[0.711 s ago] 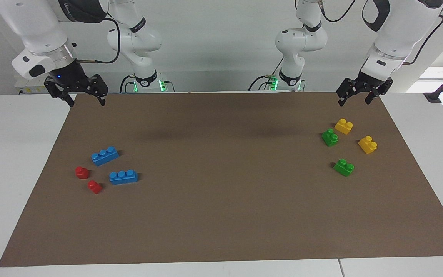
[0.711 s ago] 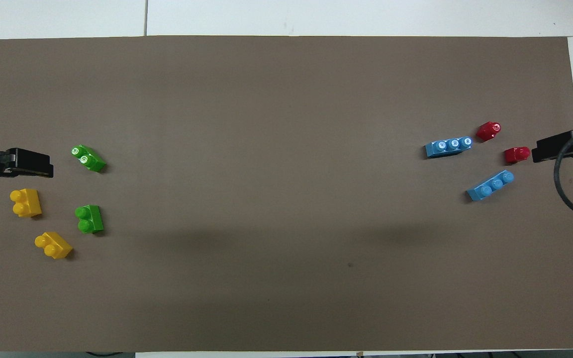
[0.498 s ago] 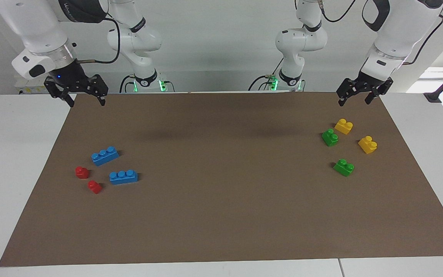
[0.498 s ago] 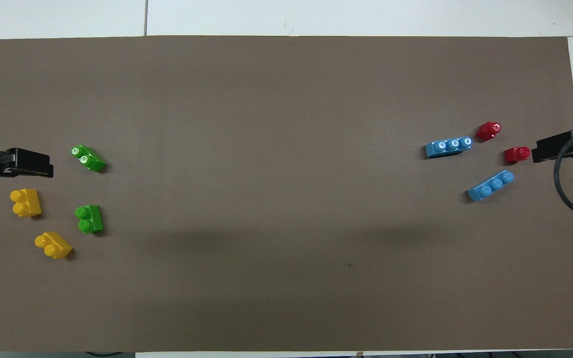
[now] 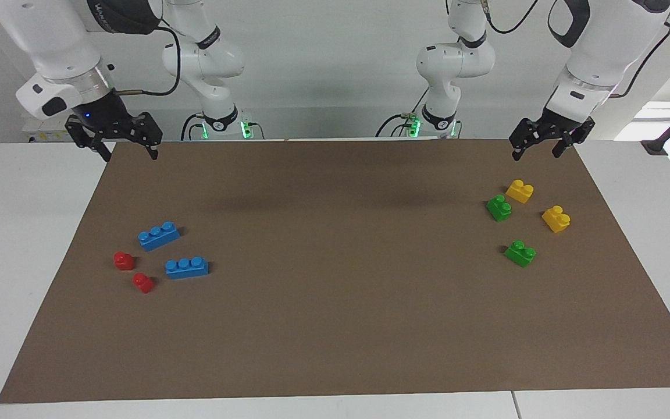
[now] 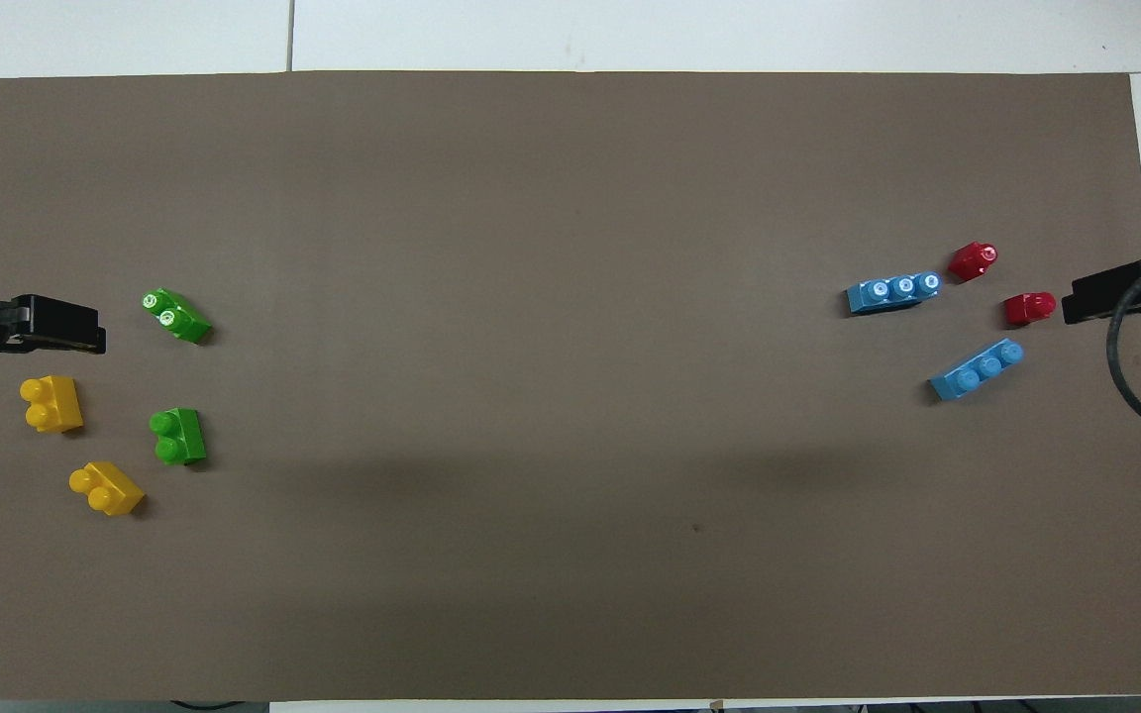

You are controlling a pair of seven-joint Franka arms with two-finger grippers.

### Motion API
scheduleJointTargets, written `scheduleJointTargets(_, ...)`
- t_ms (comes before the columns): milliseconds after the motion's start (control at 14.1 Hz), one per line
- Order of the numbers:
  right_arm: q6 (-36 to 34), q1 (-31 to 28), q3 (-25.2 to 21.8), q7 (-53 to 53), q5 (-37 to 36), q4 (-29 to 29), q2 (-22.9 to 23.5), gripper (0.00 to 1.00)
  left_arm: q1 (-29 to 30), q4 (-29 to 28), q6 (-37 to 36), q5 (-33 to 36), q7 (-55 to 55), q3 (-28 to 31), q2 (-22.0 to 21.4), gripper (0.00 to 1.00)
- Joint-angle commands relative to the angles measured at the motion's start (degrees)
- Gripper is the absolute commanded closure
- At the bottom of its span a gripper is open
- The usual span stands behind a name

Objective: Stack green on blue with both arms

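Two green bricks lie at the left arm's end of the brown mat (image 5: 335,326): one green brick (image 5: 499,208) (image 6: 177,436) nearer the robots, the other green brick (image 5: 520,254) (image 6: 176,315) farther. Two blue bricks lie at the right arm's end: one blue brick (image 5: 159,235) (image 6: 977,368) nearer, the other blue brick (image 5: 186,267) (image 6: 893,292) farther. My left gripper (image 5: 535,152) (image 6: 75,332) hangs open and empty over the mat's edge, apart from the greens. My right gripper (image 5: 130,152) (image 6: 1086,297) hangs open and empty over the mat's edge at its own end.
Two yellow bricks (image 5: 520,191) (image 5: 556,219) sit beside the greens, toward the mat's edge. Two small red bricks (image 5: 124,260) (image 5: 143,283) sit beside the blues. The white table (image 5: 27,233) surrounds the mat.
The right gripper has drifted very slightly toward its own end of the table. The left gripper and all bricks stay where they were.
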Motion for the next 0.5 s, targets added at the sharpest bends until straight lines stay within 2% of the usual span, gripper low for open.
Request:
scheduleJointTargets(0,-0.5,-0.2,0.9,0.0,-0.2,-1.3,-1.3,0.0,0.2,-0.8,0.5,0.7,-0.3,0.4,-0.6,0.0)
scheduleJointTargets(213,0.5,-0.3,0.8,2.2,-0.1,-1.2,-1.1,0.0,1.3,-3.5,2.0,0.7,-0.8,0.4,-2.0,0.0)
scheduleJointTargets(427,1.8,-0.3,0.8,12.5,-0.2,-1.5,-1.1,0.0,1.4,-7.0,5.5,0.6,-7.1,0.4,-3.5,0.0)
